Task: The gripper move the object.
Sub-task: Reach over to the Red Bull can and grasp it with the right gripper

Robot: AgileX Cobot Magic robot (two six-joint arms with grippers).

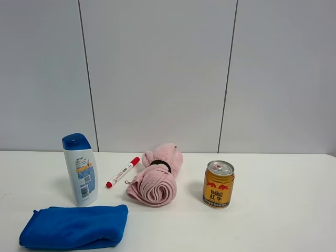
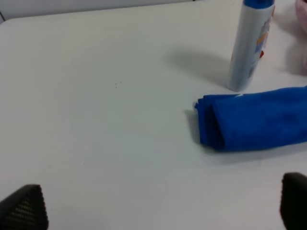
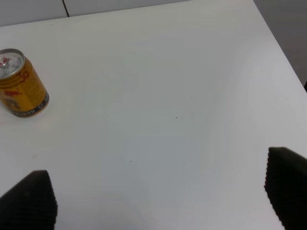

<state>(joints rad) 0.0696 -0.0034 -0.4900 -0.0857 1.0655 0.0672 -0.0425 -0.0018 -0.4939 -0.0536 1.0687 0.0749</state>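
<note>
A small gold can point(image 1: 218, 184) with a red bulls logo and a silver top stands upright on the white table, right of centre. It also shows in the right wrist view point(image 3: 20, 84), far from the fingers. My right gripper point(image 3: 158, 201) is open and empty over bare table; only its black fingertips point(image 3: 29, 199) show. My left gripper point(image 2: 158, 206) is open and empty too, with its fingertips point(image 2: 24, 208) well short of the blue cloth. Neither gripper shows in the exterior high view.
A white bottle with a blue cap point(image 1: 80, 169) stands at the left, also in the left wrist view point(image 2: 250, 44). A folded blue cloth point(image 1: 74, 226) lies in front of it. A rolled pink towel point(image 1: 156, 176) and a red marker point(image 1: 122, 172) lie mid-table. The table's right edge point(image 3: 280, 52) is near.
</note>
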